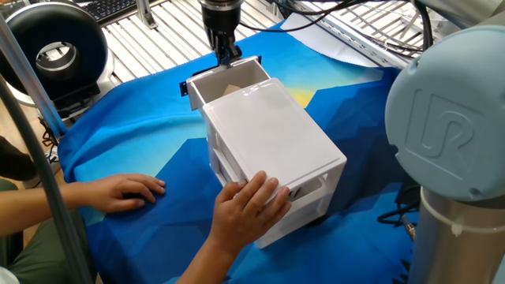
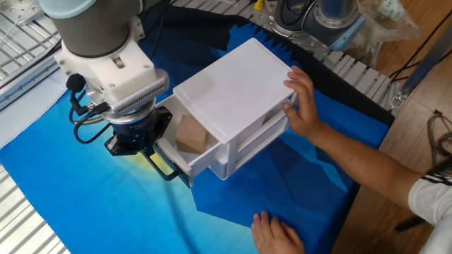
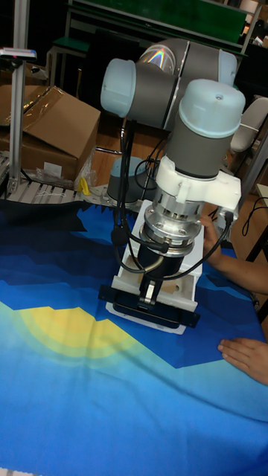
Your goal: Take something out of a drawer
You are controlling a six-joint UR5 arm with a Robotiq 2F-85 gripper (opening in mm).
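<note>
The white drawer unit (image 1: 272, 146) stands on the blue cloth. Its top drawer (image 2: 168, 150) is pulled partly out, away from the person. Inside it lies something: a light-brown wooden cube (image 2: 191, 133), also showing at the drawer's mouth (image 1: 231, 88). My gripper (image 3: 151, 291) points down at the drawer's front and is shut on the black handle (image 3: 151, 303). In one fixed view the gripper (image 1: 227, 55) stands at the drawer's far rim. In the other fixed view the fingers show on the handle.
A person's hand (image 1: 248, 205) holds the unit's near end steady, and the other hand (image 1: 122, 192) lies flat on the cloth. The lower drawer (image 2: 258, 144) is shut. A black round device (image 1: 55, 47) stands at the back left, and metal grating borders the cloth.
</note>
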